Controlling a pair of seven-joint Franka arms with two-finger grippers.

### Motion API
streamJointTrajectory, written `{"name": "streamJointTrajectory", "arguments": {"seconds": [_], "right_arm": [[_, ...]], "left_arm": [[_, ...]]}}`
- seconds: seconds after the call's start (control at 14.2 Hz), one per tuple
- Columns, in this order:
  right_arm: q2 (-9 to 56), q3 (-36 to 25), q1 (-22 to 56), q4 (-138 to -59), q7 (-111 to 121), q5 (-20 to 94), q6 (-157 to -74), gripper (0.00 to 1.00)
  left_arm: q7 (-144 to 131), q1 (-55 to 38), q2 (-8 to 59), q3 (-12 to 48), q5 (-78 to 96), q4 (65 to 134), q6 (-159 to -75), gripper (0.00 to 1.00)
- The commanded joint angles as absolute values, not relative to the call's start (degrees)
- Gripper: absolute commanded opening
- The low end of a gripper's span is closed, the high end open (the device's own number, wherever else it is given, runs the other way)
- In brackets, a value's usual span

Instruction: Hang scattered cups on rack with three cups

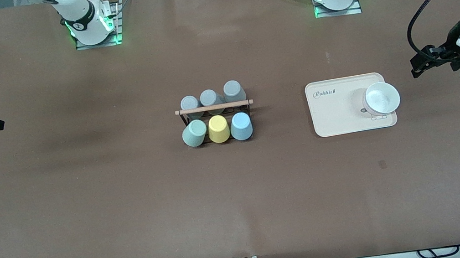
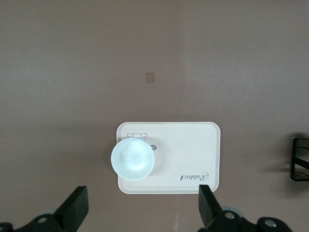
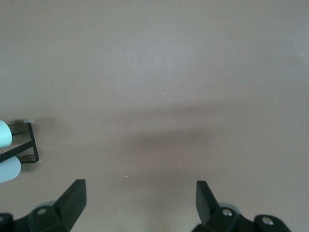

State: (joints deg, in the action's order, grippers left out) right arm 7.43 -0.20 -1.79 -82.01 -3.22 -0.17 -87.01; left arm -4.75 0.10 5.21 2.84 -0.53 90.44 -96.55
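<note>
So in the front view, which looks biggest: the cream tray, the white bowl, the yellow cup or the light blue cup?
1. Cream rectangular tray
2. White round bowl on it
3. Yellow cup and light blue cup on the black wire rack: they look alike in size, so no ranking.

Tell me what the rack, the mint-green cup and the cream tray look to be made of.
Rack: thin black wire frame, probably metal, with a pale wooden-looking rod across its top.
Mint-green cup: matte, even pastel with no glare, likely plastic or a matte-glazed ceramic; the look leaves it open.
Cream tray: smooth, rounded corners, printed lettering, likely moulded plastic.
</note>
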Motion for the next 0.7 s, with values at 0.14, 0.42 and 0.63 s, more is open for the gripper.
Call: {"name": "streamJointTrajectory", "arguments": {"seconds": [0.14, 0.42, 0.63], "right_arm": [[6.06, 0.26, -3.52, -83.06, -2.37, 0.26, -87.54, 1.0], [6.06, 0.35, -3.95, -83.14, -2.55, 0.09, -87.36, 1.0], [6.06, 0.35, -4.31, -83.23, -2.55, 0.09, -87.28, 1.0]], "left_arm": [[-3.78, 0.53, 5.45, 2.9, -0.44, 90.0, -96.59, 1.0], [-3.78, 0.44, 5.36, 2.9, -0.53, 89.91, -96.59, 1.0], [-3.78, 0.44, 5.36, 3.08, -0.53, 90.0, -96.59, 1.0]]}}
